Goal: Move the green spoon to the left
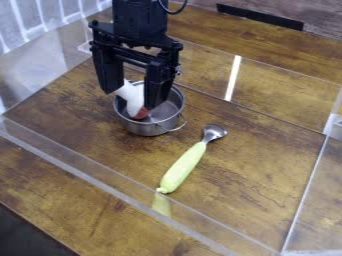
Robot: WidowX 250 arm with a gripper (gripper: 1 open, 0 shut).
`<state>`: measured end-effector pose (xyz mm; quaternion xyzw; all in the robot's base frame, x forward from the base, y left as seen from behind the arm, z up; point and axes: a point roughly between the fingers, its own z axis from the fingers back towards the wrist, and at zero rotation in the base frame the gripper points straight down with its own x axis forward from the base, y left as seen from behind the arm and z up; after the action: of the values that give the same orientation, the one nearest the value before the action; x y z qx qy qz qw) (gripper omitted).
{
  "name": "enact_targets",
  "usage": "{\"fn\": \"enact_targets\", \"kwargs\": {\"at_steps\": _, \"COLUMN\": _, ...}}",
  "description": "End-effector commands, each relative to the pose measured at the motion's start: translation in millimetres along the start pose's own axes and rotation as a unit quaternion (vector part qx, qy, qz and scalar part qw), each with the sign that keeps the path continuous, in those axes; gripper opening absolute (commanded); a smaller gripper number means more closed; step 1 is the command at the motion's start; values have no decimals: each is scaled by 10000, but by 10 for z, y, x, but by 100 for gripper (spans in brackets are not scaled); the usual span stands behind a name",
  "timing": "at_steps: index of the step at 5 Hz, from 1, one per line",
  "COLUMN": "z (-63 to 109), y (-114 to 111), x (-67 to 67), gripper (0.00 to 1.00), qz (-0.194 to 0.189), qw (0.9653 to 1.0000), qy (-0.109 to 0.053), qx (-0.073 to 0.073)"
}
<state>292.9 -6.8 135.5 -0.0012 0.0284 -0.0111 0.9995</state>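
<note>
1. The gripper (135,97) points straight down with its jaws spread wide, over the small steel pot (150,118) near the table's (254,190) middle.
2. A white utensil (130,98) leans inside the pot.
3. The green spoon (190,161) lies flat nearer the front edge, its bowl toward the right.

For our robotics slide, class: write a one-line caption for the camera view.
Open gripper hangs over the steel pot, while the green spoon lies untouched on the wooden table nearby.
</note>
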Motion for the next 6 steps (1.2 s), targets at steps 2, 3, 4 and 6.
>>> {"fn": "enact_targets", "kwargs": {"at_steps": 2, "z": -263, "y": -153, "x": -66, "gripper": 100, "qz": 63, "qw": 9999, "qy": 117, "qx": -37}}
{"fn": "enact_targets", "kwargs": {"at_steps": 3, "z": -408, "y": -319, "x": -47, "gripper": 100, "qz": 65, "qw": 10000, "qy": 41, "qx": -57}}
{"fn": "enact_targets", "kwargs": {"at_steps": 4, "z": -594, "y": -320, "x": 50, "gripper": 100, "qz": 245, "qw": 9997, "qy": 15, "qx": -67}}
{"fn": "enact_targets", "kwargs": {"at_steps": 6, "z": -894, "y": -358, "x": 160, "gripper": 100, "qz": 465, "qw": 9989, "qy": 71, "qx": -39}}
